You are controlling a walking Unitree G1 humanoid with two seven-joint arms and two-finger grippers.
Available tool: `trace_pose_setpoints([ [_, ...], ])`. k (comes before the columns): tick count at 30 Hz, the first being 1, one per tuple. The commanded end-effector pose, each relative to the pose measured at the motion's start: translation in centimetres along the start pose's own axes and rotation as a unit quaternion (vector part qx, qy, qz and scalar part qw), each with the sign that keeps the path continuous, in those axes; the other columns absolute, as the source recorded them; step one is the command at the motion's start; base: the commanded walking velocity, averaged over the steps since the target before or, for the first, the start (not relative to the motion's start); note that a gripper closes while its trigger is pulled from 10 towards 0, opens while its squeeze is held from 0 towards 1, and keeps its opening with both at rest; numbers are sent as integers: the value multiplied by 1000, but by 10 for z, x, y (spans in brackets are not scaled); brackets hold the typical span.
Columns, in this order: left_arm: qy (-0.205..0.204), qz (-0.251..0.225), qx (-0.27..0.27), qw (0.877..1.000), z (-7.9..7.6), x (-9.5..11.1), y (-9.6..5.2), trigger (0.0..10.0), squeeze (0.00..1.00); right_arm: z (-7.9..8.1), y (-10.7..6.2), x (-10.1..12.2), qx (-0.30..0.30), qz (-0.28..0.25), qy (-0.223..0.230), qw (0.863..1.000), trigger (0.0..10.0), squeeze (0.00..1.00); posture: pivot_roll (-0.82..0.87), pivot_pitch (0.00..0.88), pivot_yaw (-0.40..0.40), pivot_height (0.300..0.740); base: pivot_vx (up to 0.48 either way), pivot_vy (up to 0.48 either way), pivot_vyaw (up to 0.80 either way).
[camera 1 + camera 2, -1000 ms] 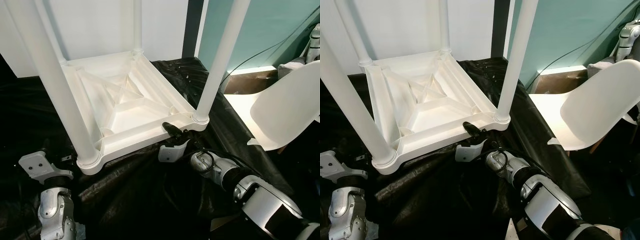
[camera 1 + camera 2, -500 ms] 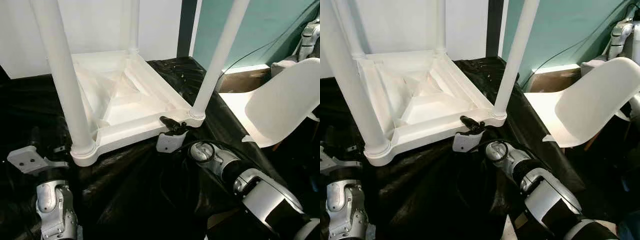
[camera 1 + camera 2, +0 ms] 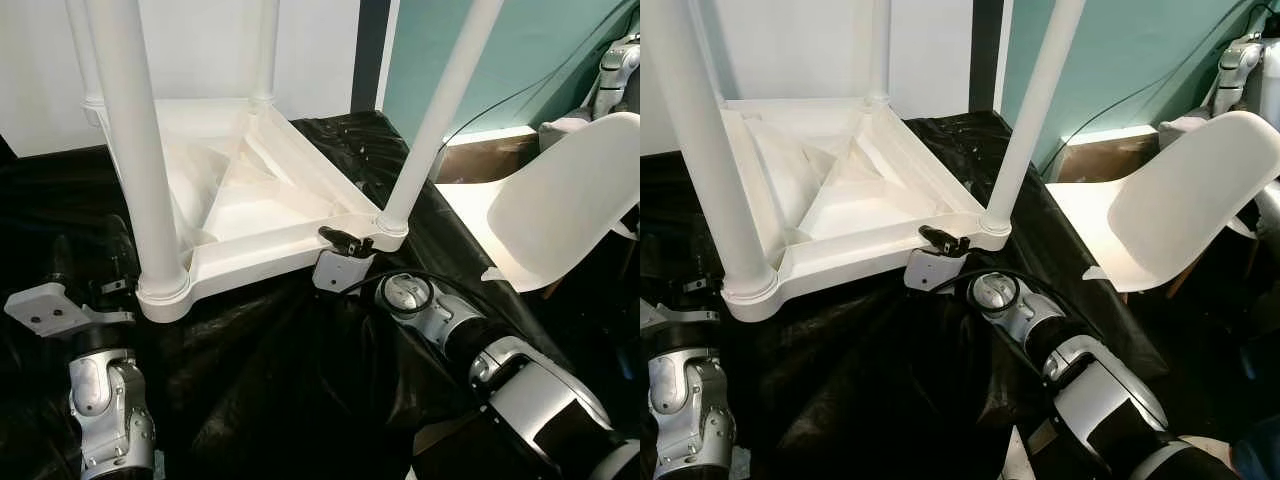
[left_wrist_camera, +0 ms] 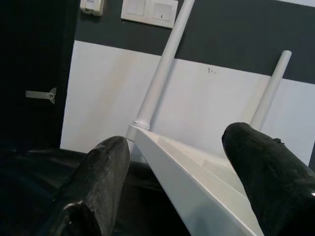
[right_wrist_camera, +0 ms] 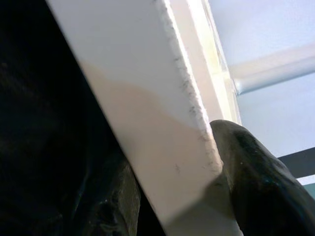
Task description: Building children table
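Observation:
The white children's table lies upside down on a black sheet, with its legs pointing up. My right gripper is shut on the table's near rim, close to the front right leg. In the right wrist view the rim runs between the two fingers. My left gripper is low at the left, beside the front left corner. It is open in the left wrist view, with the table edge ahead between its fingers.
A white chair stands upright on the floor at the right, close to my right arm. Behind it stand another robot's arm and a black cable on the teal wall. A white wall is behind the table.
The view has shifted a little. My left arm has come up beside the front left corner and its black fingers now show. The right gripper still holds the rim.

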State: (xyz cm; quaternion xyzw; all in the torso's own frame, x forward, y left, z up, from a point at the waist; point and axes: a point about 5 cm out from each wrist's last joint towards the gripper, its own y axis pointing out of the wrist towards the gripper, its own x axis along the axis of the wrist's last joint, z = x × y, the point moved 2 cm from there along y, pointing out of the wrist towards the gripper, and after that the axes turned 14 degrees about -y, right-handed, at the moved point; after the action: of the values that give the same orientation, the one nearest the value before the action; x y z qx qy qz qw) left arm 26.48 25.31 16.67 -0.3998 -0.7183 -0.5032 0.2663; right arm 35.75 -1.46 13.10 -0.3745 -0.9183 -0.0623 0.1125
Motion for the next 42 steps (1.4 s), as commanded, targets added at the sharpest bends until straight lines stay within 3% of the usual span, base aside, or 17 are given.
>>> trace_pose_setpoints([
  [1, -34, 129, 40, 990, 9, -48, -30, 10000, 0, -142, 4, 47, -359, -128, 133, 915, 0, 0, 65, 0, -2, 740, 0, 0, 0],
  [6, -108, 2, 65, 992, 13, 6, 2, 10000, 0, -130, 5, 49, -331, -128, 134, 925, 0, 0, 74, 0, -7, 740, 0, 0, 0],
  [9, -130, -29, 73, 988, 21, 22, 8, 10000, 0, -127, 6, 51, -324, -130, 133, 928, 0, 0, 77, 0, -7, 740, 0, 0, 0],
  [11, -135, -33, 73, 988, 22, 24, 8, 10000, 0, -127, 7, 51, -322, -130, 133, 928, 0, 0, 77, 0, -7, 740, 0, 0, 0],
  [13, -112, -22, 92, 989, 38, 22, 2, 10000, 0, -125, 8, 54, -314, -135, 137, 930, 0, 0, 83, 0, -6, 740, 0, 0, 0],
  [17, -82, 5, 112, 990, 48, 12, -7, 10000, 0, -123, 9, 55, -306, -139, 139, 931, 0, 0, 83, 0, -8, 740, 0, 0, 0],
  [20, -68, 34, 109, 991, 46, -1, -12, 10000, 0, -118, 10, 59, -287, -149, 149, 934, 0, 0, 84, 0, -9, 740, 0, 0, 0],
  [22, -56, 60, 100, 992, 40, -12, -16, 10000, 0, -110, 12, 64, -253, -164, 190, 934, 0, 0, 84, 0, -9, 740, 0, 0, 0],
  [23, -49, 70, 95, 992, 37, -16, -18, 10000, 0, -106, 13, 64, -240, -162, 227, 930, 0, 0, 81, 0, -11, 740, 0, 0, 0],
  [24, -49, 70, 95, 992, 37, -16, -18, 10000, 0, -106, 13, 64, -240, -162, 227, 930, 0, 0, 81, 0, -11, 740, 0, 0, 0],
  [26, -39, 91, 84, 992, 30, -26, -21, 10000, 0, -96, 14, 62, -203, -161, 321, 911, 0, 0, 82, 0, -12, 740, 0, 0, 0],
  [28, -40, 102, 76, 991, 24, -31, -23, 10000, 0, -90, 10, 60, -188, -160, 372, 895, 0, 0, 82, 0, -12, 740, 0, 0, 0],
  [34, -35, 115, 60, 991, 16, -40, -23, 10000, 0, -81, 4, 53, -172, -147, 436, 871, 0, 0, 68, 0, 1, 740, 0, 0, 0],
  [40, -24, 122, 48, 991, 14, -44, -19, 10000, 0, -63, -1, 40, -116, -124, 527, 833, 0, 0, 56, 0, 18, 740, 0, 0, 0],
  [42, -23, 123, 47, 991, 13, -44, -19, 10000, 0, -62, -2, 40, -109, -125, 534, 829, 0, 0, 56, 0, 18, 740, 0, 0, 0],
])
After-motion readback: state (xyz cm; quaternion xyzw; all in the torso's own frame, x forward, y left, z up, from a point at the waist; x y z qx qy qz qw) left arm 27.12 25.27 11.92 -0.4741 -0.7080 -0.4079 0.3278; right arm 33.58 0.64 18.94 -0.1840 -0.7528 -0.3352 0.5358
